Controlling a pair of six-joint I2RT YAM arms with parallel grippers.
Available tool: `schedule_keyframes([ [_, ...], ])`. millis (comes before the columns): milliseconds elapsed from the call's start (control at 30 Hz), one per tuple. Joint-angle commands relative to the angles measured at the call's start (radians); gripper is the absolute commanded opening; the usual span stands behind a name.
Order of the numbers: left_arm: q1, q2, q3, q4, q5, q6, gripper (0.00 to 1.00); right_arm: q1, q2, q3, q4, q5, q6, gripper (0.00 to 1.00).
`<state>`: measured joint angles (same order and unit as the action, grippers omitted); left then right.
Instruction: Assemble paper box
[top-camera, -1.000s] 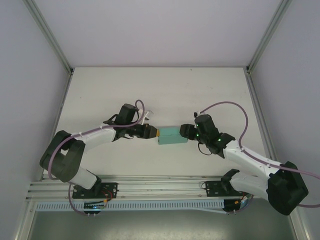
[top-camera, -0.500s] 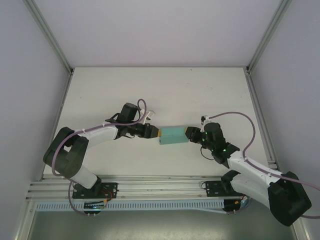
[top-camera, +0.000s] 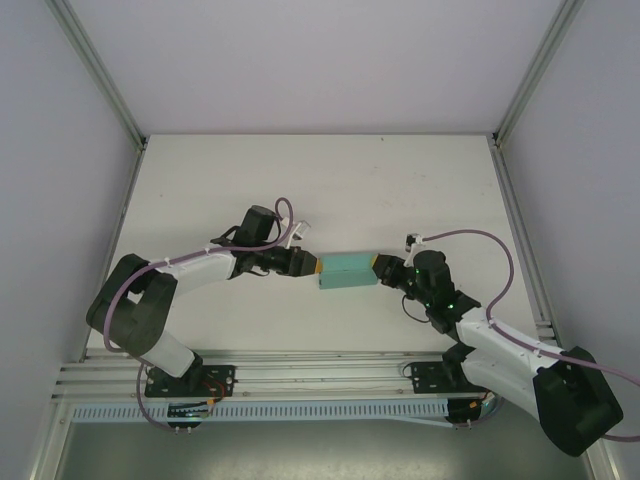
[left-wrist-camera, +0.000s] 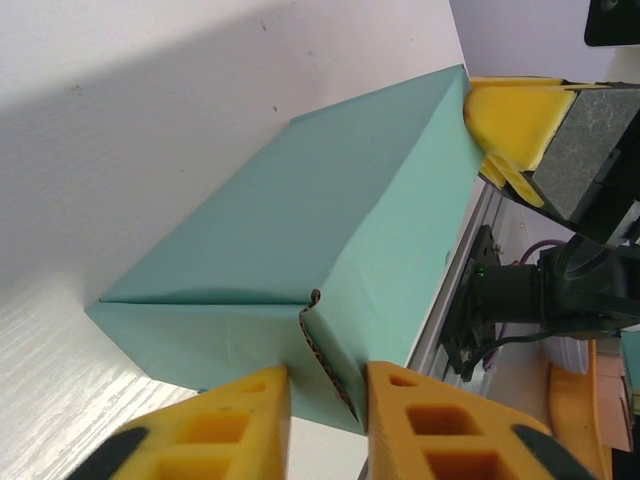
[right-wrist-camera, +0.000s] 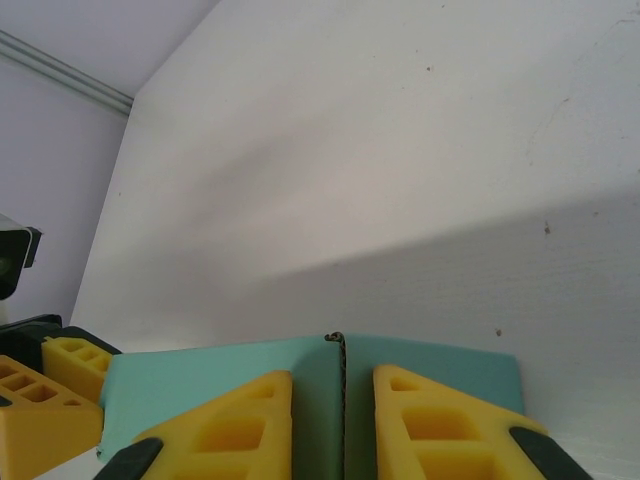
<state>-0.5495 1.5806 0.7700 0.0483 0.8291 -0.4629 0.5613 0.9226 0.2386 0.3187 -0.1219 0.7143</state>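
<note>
The left fingers (top-camera: 312, 268) stand narrow, pinching a raw card edge at the left end of the paper box (top-camera: 345, 270). In the left wrist view the two yellow fingers (left-wrist-camera: 328, 405) rise from the bottom edge of the frame. The thin edge runs slantwise between them and meets the right-hand one. Their bases are cut off by the frame.

The right fingers (top-camera: 378, 267) sit at the box's right end, also drawn close. In the right wrist view these fingers (right-wrist-camera: 335, 420) straddle an upright card seam, with teal showing on either side of it. The frame cuts off the pads, so I cannot tell whether they actually press the card.

The box (left-wrist-camera: 330, 220) is folded into a closed teal-green block. It lies lengthwise between the two arms, at centre frame in the top view, over the white desk (top-camera: 300, 180). A shadow falls beside it. Whether its underside touches the desk is hard to make out.

The far fingers show at the upper right of the left wrist view. The box (right-wrist-camera: 160, 380) ends above the bottom edge.
</note>
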Motion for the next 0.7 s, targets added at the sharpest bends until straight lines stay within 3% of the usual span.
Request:
schedule_keyframes([
  [0,-0.008,0.072,-0.031,-0.186,-0.184,0.040,0.33,0.006,0.015,-0.001,-0.141,-0.048,-0.006,0.07],
  [67,-0.009,0.051,-0.001,-0.192,-0.175,0.043,0.46,0.006,0.014,0.031,-0.186,-0.035,-0.018,0.11],
  [233,-0.009,-0.003,0.105,-0.217,-0.175,0.055,0.66,0.007,0.000,0.115,-0.228,-0.033,-0.039,0.35],
  [300,-0.009,-0.024,0.144,-0.214,-0.183,0.057,0.79,0.006,0.004,0.167,-0.271,-0.022,-0.073,0.44],
  [367,-0.009,-0.040,0.177,-0.199,-0.188,0.073,0.99,0.006,0.023,0.230,-0.333,0.013,-0.123,0.52],
  [533,-0.008,-0.073,0.254,-0.250,-0.300,0.095,0.98,0.006,0.072,0.371,-0.498,0.043,-0.266,0.73],
  [667,-0.006,-0.109,0.282,-0.323,-0.545,0.102,0.98,0.006,0.101,0.465,-0.547,-0.043,-0.526,0.99],
])
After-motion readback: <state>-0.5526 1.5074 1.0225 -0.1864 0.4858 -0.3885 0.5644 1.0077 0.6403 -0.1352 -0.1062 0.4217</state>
